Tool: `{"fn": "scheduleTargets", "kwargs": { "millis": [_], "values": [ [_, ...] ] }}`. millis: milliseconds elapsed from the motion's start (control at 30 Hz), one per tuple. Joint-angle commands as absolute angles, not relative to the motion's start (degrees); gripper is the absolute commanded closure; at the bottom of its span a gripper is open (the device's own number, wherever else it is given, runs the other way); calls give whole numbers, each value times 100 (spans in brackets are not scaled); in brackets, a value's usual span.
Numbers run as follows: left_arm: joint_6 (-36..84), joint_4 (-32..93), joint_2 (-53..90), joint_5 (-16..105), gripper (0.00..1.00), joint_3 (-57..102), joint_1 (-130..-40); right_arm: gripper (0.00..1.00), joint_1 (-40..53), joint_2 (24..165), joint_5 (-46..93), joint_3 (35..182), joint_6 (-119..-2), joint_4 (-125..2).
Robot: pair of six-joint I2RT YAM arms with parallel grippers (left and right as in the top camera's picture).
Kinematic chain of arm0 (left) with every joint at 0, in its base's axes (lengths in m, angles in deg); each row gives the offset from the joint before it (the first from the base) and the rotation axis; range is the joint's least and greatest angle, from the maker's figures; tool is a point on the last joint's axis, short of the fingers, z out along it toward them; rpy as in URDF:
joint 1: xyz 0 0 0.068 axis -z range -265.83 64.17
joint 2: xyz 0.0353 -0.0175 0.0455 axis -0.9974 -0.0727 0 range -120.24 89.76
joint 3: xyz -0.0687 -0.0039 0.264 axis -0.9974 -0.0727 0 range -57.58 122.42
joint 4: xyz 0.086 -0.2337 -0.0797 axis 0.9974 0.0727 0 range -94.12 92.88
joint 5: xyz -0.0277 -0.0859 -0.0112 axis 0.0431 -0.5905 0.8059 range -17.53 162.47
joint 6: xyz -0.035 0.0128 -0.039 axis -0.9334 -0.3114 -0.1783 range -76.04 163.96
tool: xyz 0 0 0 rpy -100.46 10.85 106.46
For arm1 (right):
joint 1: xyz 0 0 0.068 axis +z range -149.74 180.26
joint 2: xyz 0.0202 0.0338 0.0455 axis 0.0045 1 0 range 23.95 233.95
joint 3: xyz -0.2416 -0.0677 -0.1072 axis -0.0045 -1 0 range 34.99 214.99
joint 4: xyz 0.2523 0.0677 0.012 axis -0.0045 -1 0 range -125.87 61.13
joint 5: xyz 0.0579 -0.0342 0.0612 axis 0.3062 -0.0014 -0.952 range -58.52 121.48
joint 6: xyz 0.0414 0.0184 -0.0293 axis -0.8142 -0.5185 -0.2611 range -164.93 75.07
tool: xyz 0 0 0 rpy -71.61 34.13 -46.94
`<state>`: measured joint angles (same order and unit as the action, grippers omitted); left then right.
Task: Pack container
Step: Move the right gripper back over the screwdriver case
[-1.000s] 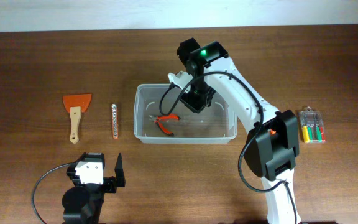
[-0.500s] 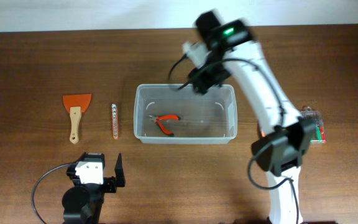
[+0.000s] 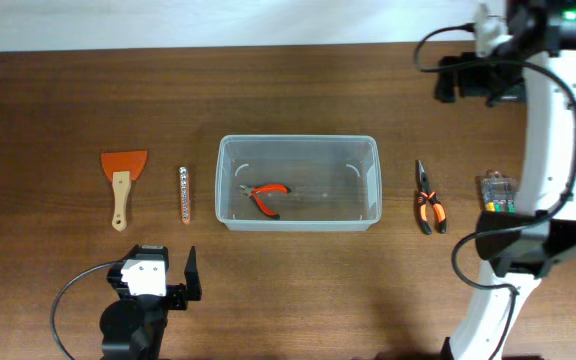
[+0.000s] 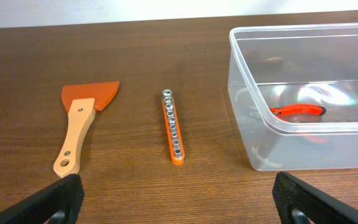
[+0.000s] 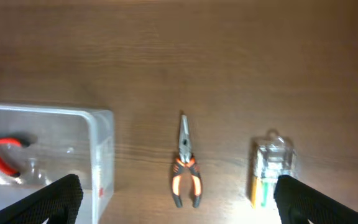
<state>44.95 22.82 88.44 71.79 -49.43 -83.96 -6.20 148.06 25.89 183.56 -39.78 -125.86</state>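
Observation:
The container (image 3: 298, 139), a large clear bin, stands mid-table with red-handled pliers (image 3: 266, 196) lying on its floor. My right gripper (image 3: 466, 80) hangs high over the far right of the table, well away from the bin. In the right wrist view it (image 5: 179, 202) is open and empty, with the container's corner (image 5: 101, 149) and the red pliers (image 5: 2, 152) at lower left. My left gripper (image 3: 158, 270) rests near the front left edge. In its wrist view it (image 4: 179, 199) is open and empty, the container (image 4: 247, 68) to its right.
Orange-and-black long-nose pliers (image 3: 428, 210) (image 5: 185, 168) lie right of the bin, and a small clear case of coloured screwdrivers (image 3: 500, 200) (image 5: 272, 168) further right. Left of the bin lie an orange bit holder (image 3: 183, 193) (image 4: 173, 127) and a wooden-handled scraper (image 3: 122, 185) (image 4: 79, 124).
My right gripper opened, rose out of the container and swung to the far right. The red pliers stayed in the bin. The left arm has not moved.

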Motion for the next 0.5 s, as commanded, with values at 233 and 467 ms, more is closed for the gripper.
{"fn": "scheduleTargets", "kwargs": {
  "millis": [233,467],
  "values": [
    [4480,2266,8877,7115,1,-4985,-8368,1,-830,14588,3376,16385,-3941,-12449],
    [4480,2266,8877,7115,1,-4985,-8368,1,-1523,14592,3444,16114,-3344,-11789]
  ]
}}
